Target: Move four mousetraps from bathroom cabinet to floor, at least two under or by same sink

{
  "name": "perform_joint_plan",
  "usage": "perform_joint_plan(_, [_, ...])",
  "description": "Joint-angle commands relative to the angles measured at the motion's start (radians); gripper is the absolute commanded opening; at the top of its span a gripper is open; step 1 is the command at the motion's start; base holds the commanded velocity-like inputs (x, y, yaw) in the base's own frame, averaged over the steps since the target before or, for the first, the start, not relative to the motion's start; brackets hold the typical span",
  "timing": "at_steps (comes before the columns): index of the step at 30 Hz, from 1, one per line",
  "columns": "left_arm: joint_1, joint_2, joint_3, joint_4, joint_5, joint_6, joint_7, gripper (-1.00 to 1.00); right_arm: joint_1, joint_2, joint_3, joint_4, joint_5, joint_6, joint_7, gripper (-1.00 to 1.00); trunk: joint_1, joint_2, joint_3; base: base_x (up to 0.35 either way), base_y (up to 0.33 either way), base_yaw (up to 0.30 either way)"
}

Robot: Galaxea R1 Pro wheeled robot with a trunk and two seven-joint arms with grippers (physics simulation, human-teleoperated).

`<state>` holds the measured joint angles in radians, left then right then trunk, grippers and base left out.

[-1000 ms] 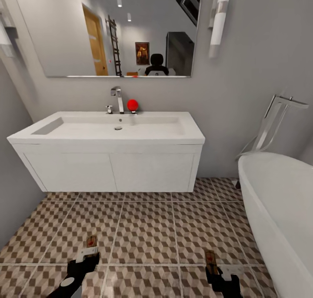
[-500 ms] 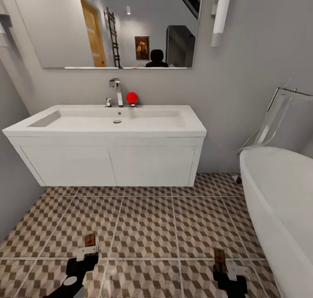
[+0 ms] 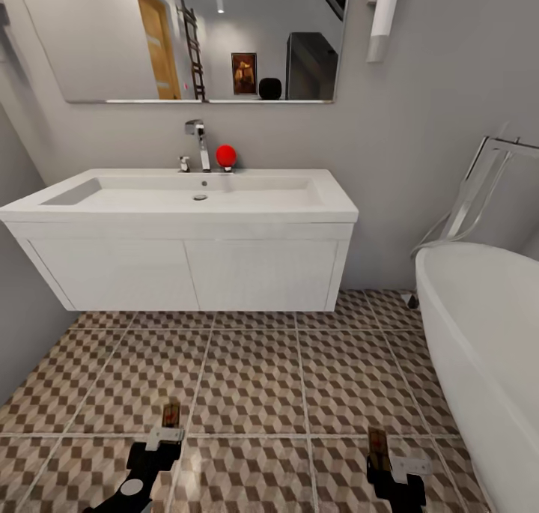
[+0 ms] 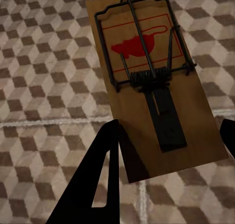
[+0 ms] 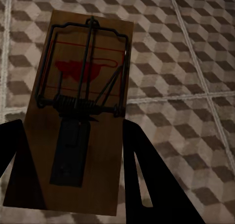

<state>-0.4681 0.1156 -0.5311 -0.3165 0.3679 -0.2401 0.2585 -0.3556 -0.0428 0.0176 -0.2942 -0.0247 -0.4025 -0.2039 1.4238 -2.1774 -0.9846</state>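
Nearest, bottom of head view: left gripper (image 3: pixel 166 437) holds a mousetrap (image 3: pixel 171 415), its fingers clamped on the near end of the board, the trap sticking forward over the bathroom floor (image 3: pixel 254 382). In the left wrist view the same left-hand mousetrap (image 4: pixel 147 77) sits between the dark fingers (image 4: pixel 95 185), tan wood, black spring bar, red mouse print, cube-pattern tiles behind it. Whether it touches the floor, can't tell.

Right gripper (image 3: pixel 393 464) likewise grips a second mousetrap (image 3: pixel 377 448), jaws closed on the board's near end. Right wrist view: right-hand mousetrap (image 5: pixel 81 106) between the two black fingers (image 5: pixel 147 180), red mark and coil spring visible, tiles and a pale grout line beyond.

The two traps are well apart, one toward each side of the floor, both pointing toward the vanity.

Further on: open tiled floor, then the sink (image 3: pixel 195 266), a white wall-hung vanity with two flat front panels, a gap of floor under it. Basin on top with a chrome faucet (image 3: pixel 198 144) and a red ball (image 3: pixel 226 156) just beside it at the back edge.

Right side: white bathtub (image 3: pixel 486 348) with a chrome floor-standing tap (image 3: pixel 479 191) behind it.

Farthest: grey wall, a wide mirror (image 3: pixel 195 34) above the sink, a tubular wall lamp (image 3: pixel 383 15) just beside the mirror's right edge.
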Motion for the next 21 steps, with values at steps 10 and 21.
perform_joint_plan(10, [-0.001, -0.002, -0.01, -0.001, 0.006, -0.001, 0.005, -1.0, 0.0, 0.0, 0.002, 0.0, -0.006, -0.004, 0.001, -1.0, 0.038, -0.071, -0.046, 0.0, 0.0, 0.0])
perform_joint_plan(21, [0.0, -0.002, -0.009, -0.001, 0.006, -0.001, 0.005, -1.0, 0.0, 0.0, 0.002, 0.001, -0.006, -0.003, 0.001, -1.0, 0.08, -0.148, -0.096, 0.0, 0.0, 0.0])
